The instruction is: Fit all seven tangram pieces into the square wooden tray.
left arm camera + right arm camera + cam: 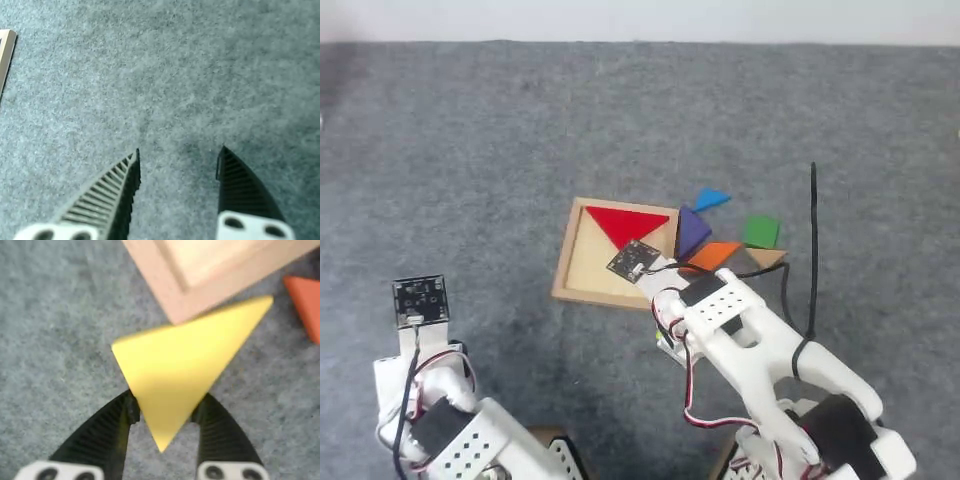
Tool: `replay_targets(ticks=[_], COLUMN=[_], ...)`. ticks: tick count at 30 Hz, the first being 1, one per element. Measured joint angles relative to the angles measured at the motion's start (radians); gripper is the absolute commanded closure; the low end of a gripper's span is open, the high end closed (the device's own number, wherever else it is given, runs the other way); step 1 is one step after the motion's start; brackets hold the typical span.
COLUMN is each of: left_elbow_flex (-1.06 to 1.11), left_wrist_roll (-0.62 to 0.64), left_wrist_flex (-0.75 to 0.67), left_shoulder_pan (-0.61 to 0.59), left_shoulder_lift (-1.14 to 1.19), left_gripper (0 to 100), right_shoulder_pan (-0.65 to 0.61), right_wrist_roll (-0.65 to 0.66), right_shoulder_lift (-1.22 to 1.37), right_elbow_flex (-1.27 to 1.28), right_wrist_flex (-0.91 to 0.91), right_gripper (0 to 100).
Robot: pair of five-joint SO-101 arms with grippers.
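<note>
Beside tray (170,290): right gripper (166,402) around triangle (185,355)

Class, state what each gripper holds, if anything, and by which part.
Right gripper: yellow triangle, fingers pinching the two edges near one corner. Left gripper: nothing.

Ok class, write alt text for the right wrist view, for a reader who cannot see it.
The right gripper clamps a yellow triangle by one corner, over the grey table. A corner of the wooden tray lies just beyond the triangle, with an orange piece off to one side.
</note>
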Motion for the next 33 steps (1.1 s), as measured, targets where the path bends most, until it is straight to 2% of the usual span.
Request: replay_targets(ticks=[5,11,16,20,26,33], left_elbow_flex=[0.0,0.0,0.0,0.0,0.0,0.0], left_wrist_roll=[0.0,0.0,0.0,0.0,0.0,0.0], left_wrist_flex=[0.0,0.0,0.0,0.0,0.0,0.0], left_shoulder_pan=[0.0,0.0,0.0,0.0,0.0,0.0], left_shoulder_lift=[0.0,0.0,0.0,0.0,0.0,0.0], left_gripper=[76,76,76,76,76,76], right_shoulder_pan=[0.005,0.087,0.138,0.089,0.006,0.0], right_wrist_roll=[0.0,-0.034,-0.034,-0.044,-0.048,-0.16], right_shoulder_lift=[0.0,-0.003,-0.112,-0.17,-0.158,0.017], right_elbow_flex=[0.0,-0.058,-0.132,-0.143,-0.143,-0.143], right_wrist_flex=[-0.006,0.066,0.184,0.187,0.153,-0.037], right_gripper=[92.5,92.2,78.9,69.0,66.3,66.3])
